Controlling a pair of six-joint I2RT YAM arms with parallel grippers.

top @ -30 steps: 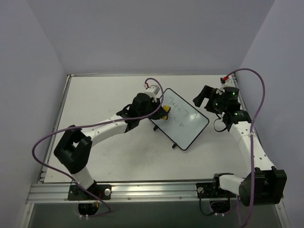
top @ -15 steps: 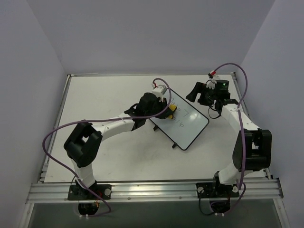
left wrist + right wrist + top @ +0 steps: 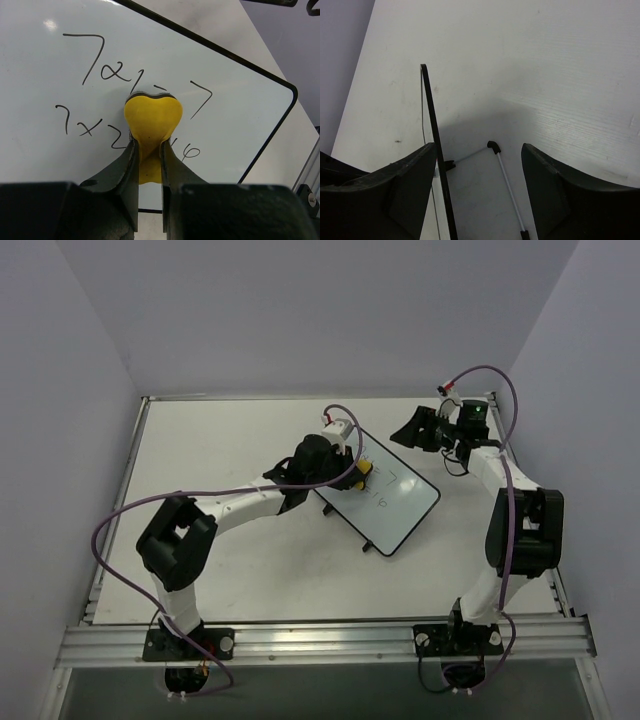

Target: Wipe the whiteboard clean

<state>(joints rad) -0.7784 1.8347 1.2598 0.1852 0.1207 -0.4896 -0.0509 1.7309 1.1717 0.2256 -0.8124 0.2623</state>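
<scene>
Top external view: the small rectangular whiteboard with a thin black frame (image 3: 395, 502) lies diagonally just right of centre on the white tabletop (image 3: 220, 560), with dark handwriting across it. The left gripper (image 3: 356, 472) is over the board's upper-left end. In the left wrist view its fingers (image 3: 122, 170) pinch a yellow, heart-shaped soft eraser (image 3: 151, 117) over the writing; whether it touches the board cannot be told. The right gripper (image 3: 408, 430) sits at upper right, just beyond the board's far corner, fingers spread wide. Its wrist view shows the board's black edge.
</scene>
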